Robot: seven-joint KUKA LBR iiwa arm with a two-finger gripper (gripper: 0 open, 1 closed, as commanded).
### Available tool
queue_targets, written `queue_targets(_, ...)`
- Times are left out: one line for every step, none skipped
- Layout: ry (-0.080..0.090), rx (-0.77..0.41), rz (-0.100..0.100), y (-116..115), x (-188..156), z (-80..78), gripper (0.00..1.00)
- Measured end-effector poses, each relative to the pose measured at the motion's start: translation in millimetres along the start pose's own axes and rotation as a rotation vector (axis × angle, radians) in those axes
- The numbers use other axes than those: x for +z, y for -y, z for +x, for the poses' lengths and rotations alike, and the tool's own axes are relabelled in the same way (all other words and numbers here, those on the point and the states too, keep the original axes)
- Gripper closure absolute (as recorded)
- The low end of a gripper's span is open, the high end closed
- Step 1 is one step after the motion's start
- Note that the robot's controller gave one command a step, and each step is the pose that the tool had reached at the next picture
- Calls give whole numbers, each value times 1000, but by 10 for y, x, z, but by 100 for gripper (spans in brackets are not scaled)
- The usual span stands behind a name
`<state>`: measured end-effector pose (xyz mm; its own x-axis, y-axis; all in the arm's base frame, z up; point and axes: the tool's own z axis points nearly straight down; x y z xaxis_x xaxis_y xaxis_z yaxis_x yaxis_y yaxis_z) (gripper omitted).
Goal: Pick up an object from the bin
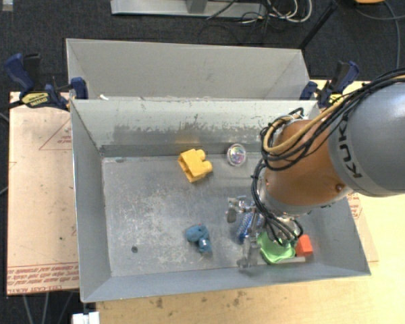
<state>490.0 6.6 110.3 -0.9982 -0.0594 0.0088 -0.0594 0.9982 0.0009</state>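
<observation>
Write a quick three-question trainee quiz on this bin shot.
1. True or false: the yellow plastic block and the small shiny round thing both lie near the back wall of the grey metal bin.
2. Which thing lies closest to the claw? A) the yellow plastic block B) the green plastic piece C) the small shiny round thing
3. What colour is the small block right beside the green plastic piece, on the side towards the bin's right wall?

Key: 1 true; 2 B; 3 orange.
</observation>
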Motion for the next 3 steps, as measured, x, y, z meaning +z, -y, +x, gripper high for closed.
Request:
queue_targets(11,-114,2,690,292,-272,0)
queue_targets(7,-119,-2,650,289,-264,100)
queue_targets(16,-91,0,360,-732,-282,100)
